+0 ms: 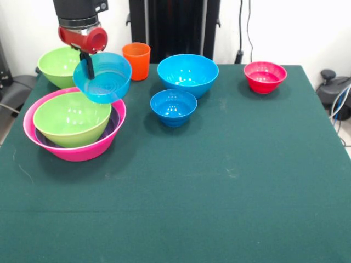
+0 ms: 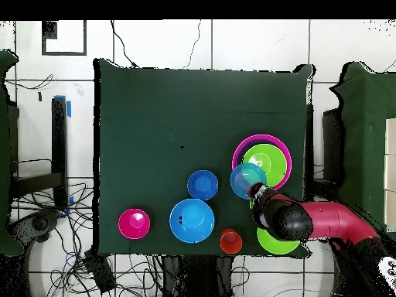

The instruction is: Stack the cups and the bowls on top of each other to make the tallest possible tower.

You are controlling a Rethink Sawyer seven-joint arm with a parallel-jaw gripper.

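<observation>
Near half of the worktop [image 1: 219,208] is bare green cloth, open for any pass. Far-side clutter: pink bowl [image 1: 82,150] stack with green bowl [image 1: 71,118] nested inside, second green bowl [image 1: 59,64] behind it, orange cup [image 1: 136,60], big blue bowl [image 1: 187,74], small blue bowl [image 1: 173,107] just in front of it. Red bowl [image 1: 265,76] sits well apart; wide gap between it and the big blue bowl. Hand [image 1: 88,68] with a held blue bowl [image 1: 104,79] hangs over the stack's far rim, blocking access from above.
</observation>
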